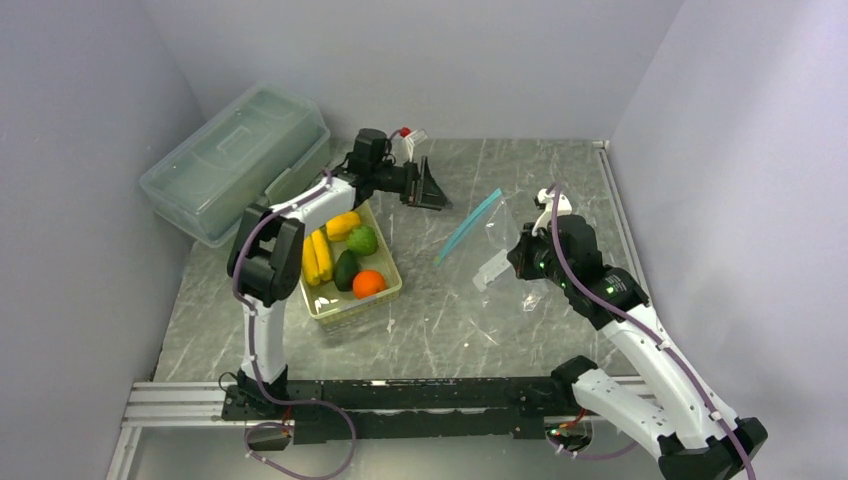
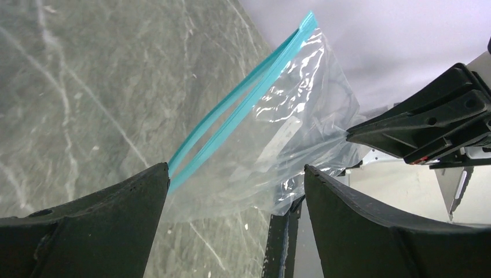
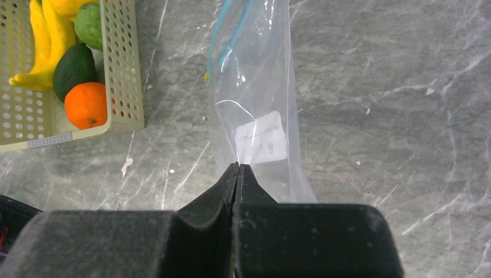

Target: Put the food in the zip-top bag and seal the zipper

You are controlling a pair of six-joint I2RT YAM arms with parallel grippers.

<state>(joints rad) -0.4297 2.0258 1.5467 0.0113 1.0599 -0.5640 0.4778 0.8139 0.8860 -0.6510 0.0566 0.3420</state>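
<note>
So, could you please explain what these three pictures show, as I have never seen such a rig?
Two robot arms are bolted at the near edge of a table. One picture comes from a fixed camera above and behind them; the other two from a camera on each wrist. On the table sit a lidded storage box and a perforated basket of food: orange, avocado, bananas, a green fruit. The right end effector is shut on a clear zip-top bag, at the end away from its teal zipper. The left end effector is open, empty, and faces that zipper.
</note>
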